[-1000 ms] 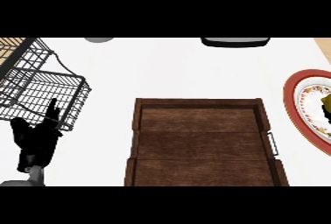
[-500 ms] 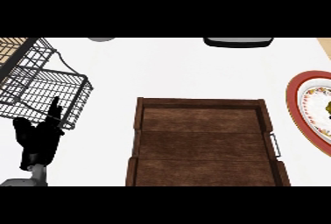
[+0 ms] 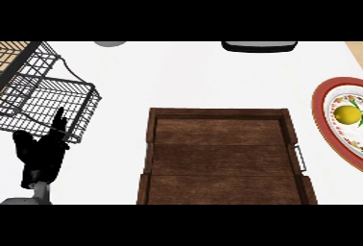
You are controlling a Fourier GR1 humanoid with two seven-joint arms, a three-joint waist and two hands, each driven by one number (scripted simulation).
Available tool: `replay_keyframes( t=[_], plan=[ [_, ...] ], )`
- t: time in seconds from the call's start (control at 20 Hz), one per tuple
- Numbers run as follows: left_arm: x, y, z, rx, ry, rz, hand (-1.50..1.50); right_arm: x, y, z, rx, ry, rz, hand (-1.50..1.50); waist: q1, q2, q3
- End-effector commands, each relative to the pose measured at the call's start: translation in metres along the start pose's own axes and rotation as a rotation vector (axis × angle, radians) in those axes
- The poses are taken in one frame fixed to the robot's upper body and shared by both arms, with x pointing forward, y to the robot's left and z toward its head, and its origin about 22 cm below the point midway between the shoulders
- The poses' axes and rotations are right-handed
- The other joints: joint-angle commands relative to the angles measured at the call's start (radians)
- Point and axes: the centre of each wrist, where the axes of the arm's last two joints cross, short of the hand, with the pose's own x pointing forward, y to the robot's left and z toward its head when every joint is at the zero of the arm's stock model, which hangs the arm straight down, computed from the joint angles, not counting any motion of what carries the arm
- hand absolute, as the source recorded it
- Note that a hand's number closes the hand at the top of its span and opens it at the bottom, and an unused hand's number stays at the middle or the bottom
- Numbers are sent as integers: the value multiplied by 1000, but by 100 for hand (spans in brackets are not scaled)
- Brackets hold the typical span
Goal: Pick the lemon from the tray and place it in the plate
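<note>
While the brown wooden tray (image 3: 225, 158) fills the lower centre of the frame with nothing lying on its planks, the lemon (image 3: 347, 115) sits on the plate (image 3: 327, 126) at the right edge, a small yellow ball resting on the white, patterned middle inside the red rim. Only the plate's left part shows, since the frame cuts it off. It lies well apart from the tray, with bare white counter (image 3: 205, 77) between them. At the lower left the robot's left hand (image 3: 41, 153) shows as a black shape above its grey forearm, fingers straight and pointing up the frame, holding nothing; one fingertip overlaps the lower edge of the wire basket (image 3: 44, 91), though contact cannot be judged. That basket stands tilted in the upper left corner. Along the top edge a dark, rounded object (image 3: 260, 46) and a small grey one (image 3: 110, 43) are partly visible. The right hand does not appear.
</note>
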Motion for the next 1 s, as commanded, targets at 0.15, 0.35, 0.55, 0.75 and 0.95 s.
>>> replay_keyframes(
  t=[0.15,0.35,0.55,0.75,0.95],
  plan=[
    [35,-13,-18,-56,-104,-40,0,15,-14,-8,-75,-214,-323,-150,-45,-2,-8],
    [18,-9,-10,-43,-102,-20,0,10,-26,-4,-25,-57,-500,-150,-50,-4,-10],
    [18,-10,-20,-52,-97,-14,0,-11,-40,6,86,10,-619,-150,-46,4,-9],
    [30,-20,-11,-87,-125,-19,0,-31,-64,20,88,14,-656,-150,-21,6,-6],
    [17,-12,-16,-82,-108,-36,0,-39,-83,31,48,-25,-634,-150,-21,6,-7]
  ],
)
